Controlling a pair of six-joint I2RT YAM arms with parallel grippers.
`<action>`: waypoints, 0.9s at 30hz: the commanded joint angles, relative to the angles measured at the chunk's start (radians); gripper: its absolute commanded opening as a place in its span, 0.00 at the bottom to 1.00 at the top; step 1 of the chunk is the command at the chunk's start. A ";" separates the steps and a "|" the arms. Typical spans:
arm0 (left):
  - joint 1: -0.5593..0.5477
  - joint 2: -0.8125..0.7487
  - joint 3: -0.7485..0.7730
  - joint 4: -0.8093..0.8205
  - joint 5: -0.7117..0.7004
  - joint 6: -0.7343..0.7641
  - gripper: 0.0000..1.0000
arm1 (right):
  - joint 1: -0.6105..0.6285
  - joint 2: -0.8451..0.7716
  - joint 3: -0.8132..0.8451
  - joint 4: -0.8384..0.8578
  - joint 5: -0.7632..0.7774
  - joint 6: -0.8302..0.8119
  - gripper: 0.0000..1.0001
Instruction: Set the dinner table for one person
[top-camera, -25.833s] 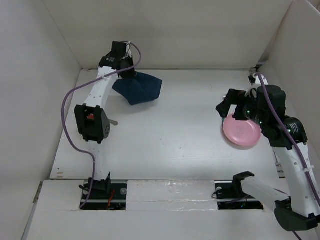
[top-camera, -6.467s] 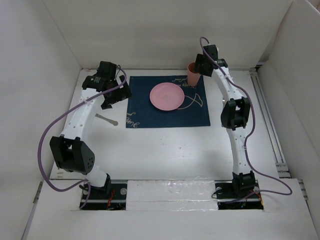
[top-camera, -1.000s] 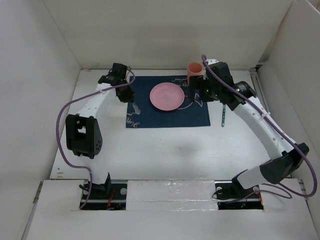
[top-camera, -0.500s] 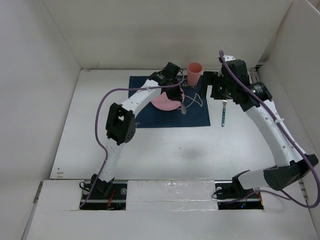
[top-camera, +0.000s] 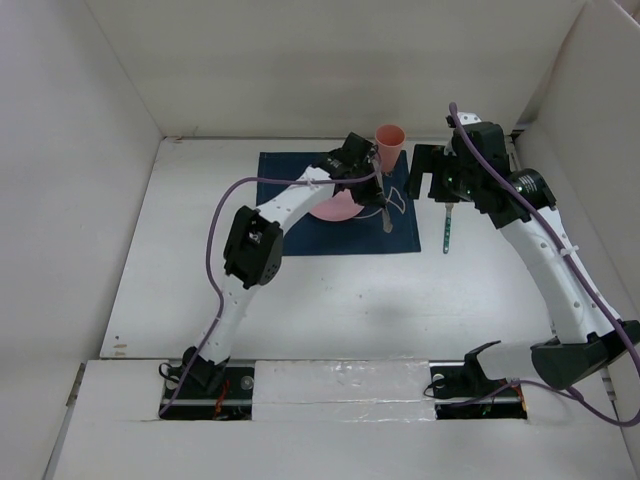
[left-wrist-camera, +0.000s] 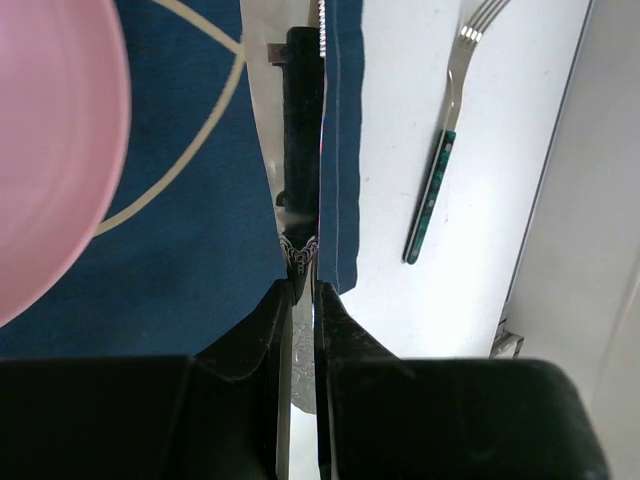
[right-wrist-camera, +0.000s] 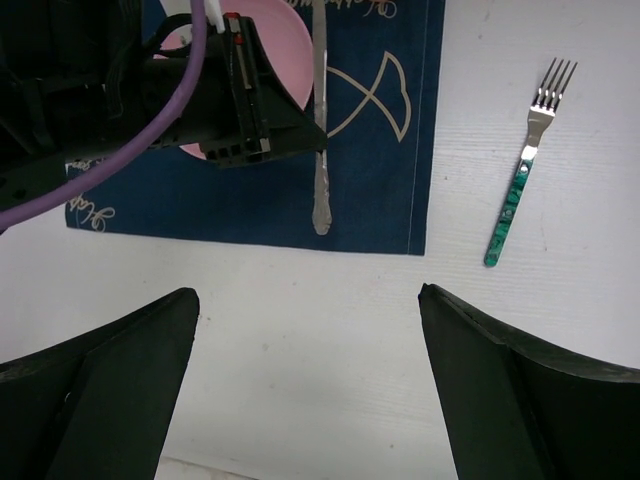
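On the dinner table (top-camera: 330, 300) lies a navy placemat (top-camera: 300, 240) with a pink plate (top-camera: 335, 208) on it, partly hidden by my left arm. My left gripper (top-camera: 372, 185) is shut on a silver knife (top-camera: 383, 215), held over the mat's right part beside the plate. In the left wrist view the gripper (left-wrist-camera: 303, 290) pinches the knife (left-wrist-camera: 290, 120), blade pointing away. A green-handled fork (top-camera: 446, 230) lies on the table just right of the mat. My right gripper (top-camera: 432, 178) hovers above the fork, open and empty (right-wrist-camera: 307, 292).
A pink cup (top-camera: 390, 145) stands at the mat's far right corner, close to both grippers. Upright white panels (top-camera: 330, 70) close the back and both sides. The fork (right-wrist-camera: 520, 180) and knife (right-wrist-camera: 320, 130) both show in the right wrist view.
My left arm has swung right across the placemat, carrying the knife from left of the plate to its right side. The right gripper has drawn back to the right, off the mat.
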 joint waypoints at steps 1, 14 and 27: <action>-0.017 0.007 0.039 0.093 0.045 0.025 0.00 | -0.004 -0.018 -0.001 -0.010 -0.007 0.000 0.97; -0.017 0.096 0.028 0.139 0.101 0.065 0.00 | -0.004 -0.008 0.008 -0.019 -0.007 0.000 0.97; -0.017 0.153 0.060 0.161 0.122 0.044 0.00 | -0.004 0.001 0.008 -0.019 0.004 0.000 0.97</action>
